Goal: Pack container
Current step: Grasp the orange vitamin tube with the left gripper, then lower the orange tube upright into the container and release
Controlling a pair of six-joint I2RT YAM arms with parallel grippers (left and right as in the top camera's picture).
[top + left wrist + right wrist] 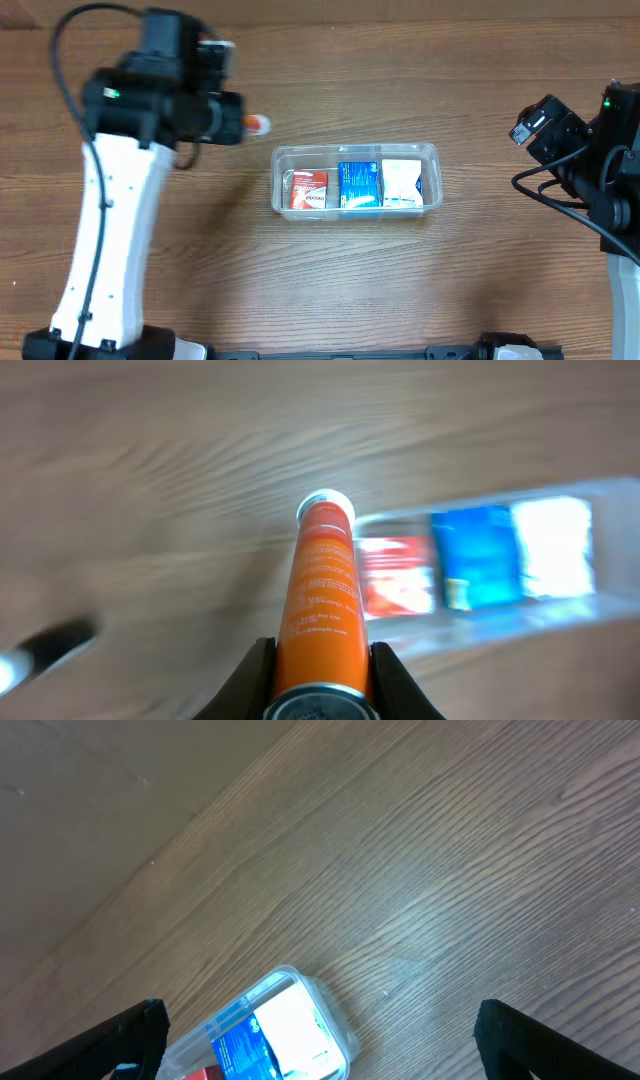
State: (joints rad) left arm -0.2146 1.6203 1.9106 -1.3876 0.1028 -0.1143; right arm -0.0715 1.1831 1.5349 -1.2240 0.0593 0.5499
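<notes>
Overhead view: the clear container [432, 152] lay at the middle of the wooden desk [400, 290], long side running left to right. It held a red box [309, 189] at its left end, a blue box [359, 185] in the middle and a white box [402, 184] at its right end, set side by side. The left gripper [238, 121] stood to the far left of the container and apart from it, with the white-capped tip of an orange tube [259, 123] showing beyond it. The right gripper [530, 128] stood well to the right of the container. Left wrist view: the left gripper [325, 678] was clenched on the orange tube [325, 590], one finger on each side of its near end. The white cap [326, 507] pointed away from the camera, toward the left end of the blurred container [610, 490]. Right wrist view: the fingers [130, 1032] of the right gripper [320, 1032] were spread wide at the lower corners, released, with nothing between them. Part of the container [290, 973] showed on the desk below, with the white and blue boxes visible in it and a sliver of red at the frame edge.
</notes>
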